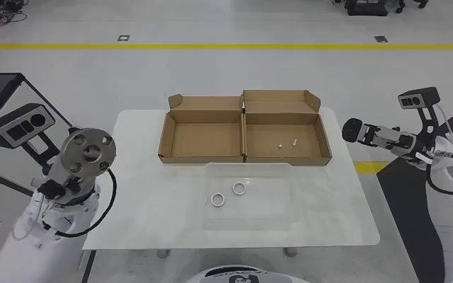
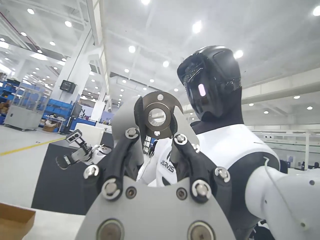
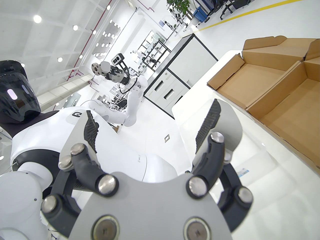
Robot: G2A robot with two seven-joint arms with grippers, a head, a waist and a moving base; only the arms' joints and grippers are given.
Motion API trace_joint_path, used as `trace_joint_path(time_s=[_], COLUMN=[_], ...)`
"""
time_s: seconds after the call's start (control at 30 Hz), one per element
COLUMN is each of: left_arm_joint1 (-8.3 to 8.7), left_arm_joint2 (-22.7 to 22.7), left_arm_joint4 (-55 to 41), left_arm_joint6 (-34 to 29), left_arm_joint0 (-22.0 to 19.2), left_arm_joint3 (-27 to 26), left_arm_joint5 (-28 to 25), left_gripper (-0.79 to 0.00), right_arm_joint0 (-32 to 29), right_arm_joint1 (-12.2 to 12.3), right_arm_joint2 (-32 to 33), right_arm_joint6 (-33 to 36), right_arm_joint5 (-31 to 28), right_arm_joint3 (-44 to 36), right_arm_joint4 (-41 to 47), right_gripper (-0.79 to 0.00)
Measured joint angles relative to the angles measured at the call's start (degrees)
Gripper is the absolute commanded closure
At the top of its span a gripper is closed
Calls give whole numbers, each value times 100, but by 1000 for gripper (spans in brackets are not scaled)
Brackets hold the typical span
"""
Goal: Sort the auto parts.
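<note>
My left gripper (image 2: 156, 119) is shut on a round metal flange (image 2: 157, 118) with a centre bore, held high off the table's left side; from above the flange (image 1: 87, 151) faces upward. My right gripper (image 3: 152, 123) is open with nothing between its ribbed pads, and hangs off the table's right edge (image 1: 348, 130). Two metal rings (image 1: 218, 201) (image 1: 240, 189) lie in a clear tray (image 1: 272, 212) at the front middle. Two small pale pins (image 1: 280, 143) (image 1: 293, 141) lie in the right cardboard box (image 1: 265, 134). The left cardboard box (image 1: 205, 138) holds nothing.
The two boxes stand side by side at the back of the white table (image 1: 141, 205), flaps open toward the far side. A pale cabinet with dark edges (image 1: 10, 88) stands beyond the left arm. Bare tabletop lies on both sides of the tray.
</note>
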Motion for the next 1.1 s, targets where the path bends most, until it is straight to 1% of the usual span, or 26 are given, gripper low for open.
trace_joint_path(time_s=[0.1,0.2,0.33,0.5,0.63,0.73,0.9,1.0,1.1], left_arm_joint1=[-12,-31,-56,-83,-118,-147,-186,-205,-219], left_arm_joint2=[-105,-233,-382,-604,-721,-747,-760,-770,-768], left_arm_joint4=[-75,40,319,1015,1593,1854,1757,1400,831], left_arm_joint6=[-115,-177,-205,-225,-102,35,232,301,298], left_arm_joint0=[40,59,79,83,99,120,167,226,275], left_arm_joint3=[15,32,23,35,-9,-57,-113,-103,-85], left_arm_joint5=[42,75,244,552,728,791,813,782,776], left_gripper=[0,0,0,0,0,0,0,0,0], right_arm_joint0=[0,0,0,0,0,0,0,0,0], right_arm_joint1=[0,0,0,0,0,0,0,0,0], right_arm_joint2=[0,0,0,0,0,0,0,0,0], right_arm_joint6=[0,0,0,0,0,0,0,0,0], right_arm_joint5=[0,0,0,0,0,0,0,0,0], right_arm_joint3=[0,0,0,0,0,0,0,0,0], right_arm_joint4=[0,0,0,0,0,0,0,0,0], right_gripper=[-785,-785,-785,-785,-785,-785,-785,-785,-785])
